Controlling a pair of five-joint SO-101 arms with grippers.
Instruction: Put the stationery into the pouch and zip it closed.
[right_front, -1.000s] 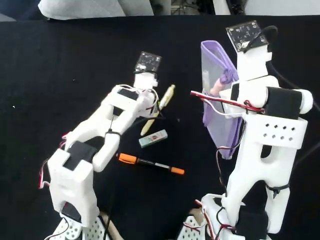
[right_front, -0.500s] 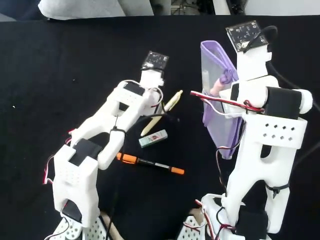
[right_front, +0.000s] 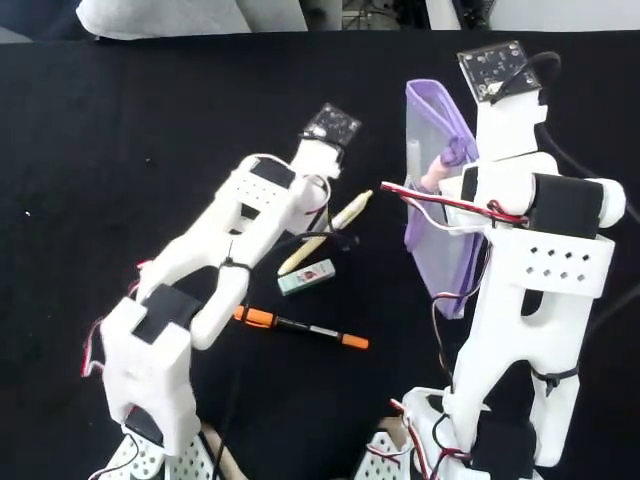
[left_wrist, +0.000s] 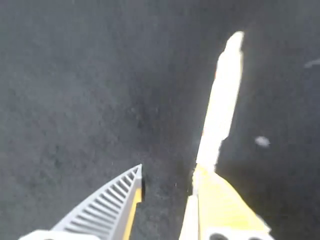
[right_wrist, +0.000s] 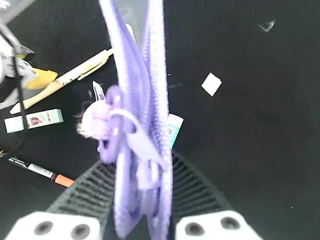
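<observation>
My right gripper (right_front: 445, 200) (right_wrist: 142, 167) is shut on the purple pouch (right_front: 432, 140) (right_wrist: 135, 75) and holds it upright off the table, its fluffy zip pull (right_wrist: 97, 122) hanging at the side. A yellow pen (right_front: 325, 232) (left_wrist: 220, 105) lies slanted on the black table. My left gripper (right_front: 333, 236) (left_wrist: 167, 175) stands open over the pen's middle, and the pen lies along one finger (left_wrist: 212, 205). A green-and-white eraser (right_front: 306, 277) (right_wrist: 34, 120) and an orange-capped marker (right_front: 300, 326) (right_wrist: 37, 170) lie nearer the arm bases.
A small white scrap (right_wrist: 211, 83), a teal-edged item (right_wrist: 175, 127) behind the pouch and a little clip (right_wrist: 98, 91) lie on the black table (right_front: 120, 150). White cloth (right_front: 160, 15) sits beyond the far edge.
My left gripper has moved right, toward the pouch, and the pen's far end has swung right with it. The right arm and the pouch have barely shifted.
</observation>
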